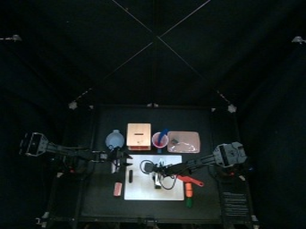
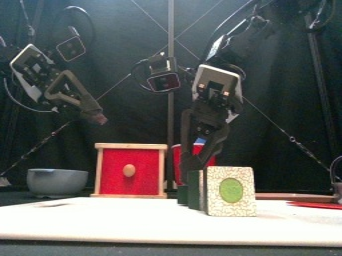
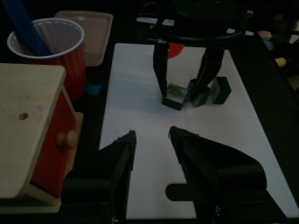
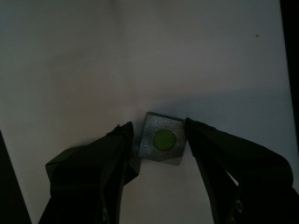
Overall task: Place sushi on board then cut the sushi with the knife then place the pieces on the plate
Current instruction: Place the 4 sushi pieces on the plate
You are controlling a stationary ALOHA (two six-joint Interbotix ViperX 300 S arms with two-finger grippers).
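The sushi roll (image 2: 222, 191), dark green blocks with a green-centred end face, stands on the white board (image 3: 233, 149). In the left wrist view it shows as three blocks close together. My right gripper (image 2: 201, 158) comes down on it from above, open, with a jaw on either side of the roll's end piece. My left gripper (image 3: 152, 134) hangs open and holds nothing, above the board's left part, high in the front view (image 2: 86, 110). A red knife (image 1: 191, 182) lies at the board's right edge.
Behind the board stand the wooden box (image 2: 131, 170) with its red drawer front, the red cup (image 3: 49, 45) holding a blue knife, the pink tray (image 1: 184, 140) and the blue-grey bowl (image 2: 56, 181). A small reddish toy (image 1: 117, 187) lies left of the board.
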